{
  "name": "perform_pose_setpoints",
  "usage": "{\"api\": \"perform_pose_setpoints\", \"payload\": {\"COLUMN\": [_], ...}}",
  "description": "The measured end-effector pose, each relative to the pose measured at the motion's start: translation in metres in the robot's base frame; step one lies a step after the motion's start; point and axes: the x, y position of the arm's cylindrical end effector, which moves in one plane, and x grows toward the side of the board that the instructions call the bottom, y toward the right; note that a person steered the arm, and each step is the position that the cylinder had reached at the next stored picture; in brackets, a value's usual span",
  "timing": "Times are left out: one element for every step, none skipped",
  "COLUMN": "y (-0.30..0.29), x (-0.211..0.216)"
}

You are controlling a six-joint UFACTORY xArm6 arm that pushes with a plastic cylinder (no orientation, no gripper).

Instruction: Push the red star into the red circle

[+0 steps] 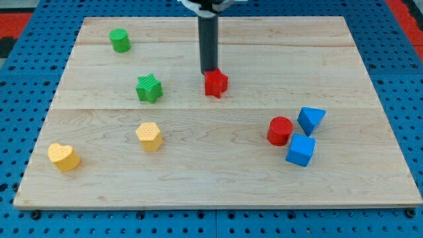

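**Tool tip set behind the red star, circle down to the right**

Tool is a plain rod with nothing to open or close and nothing held; my tip point(210, 71) rests at the top edge of the red star point(216, 83), touching or just beside it. The star sits near the middle of the worktop point(198, 185). The red circle point(280, 130) lies well apart, toward the view's bottom right, just beside the blue triangle point(310, 119) and blue cube point(301, 150). To push well, I judge the tip should shift slightly to the star's upper left, so the push line runs through the star's centre straight to the circle, slowly, correcting any sideways slip.
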Motion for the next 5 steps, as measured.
{"api": "perform_pose_setpoints", "payload": {"y": [0.049, 0.055, 0.015, 0.019, 0.053], "x": [0.051, 0.056, 0.051, 0.097, 0.108]}}
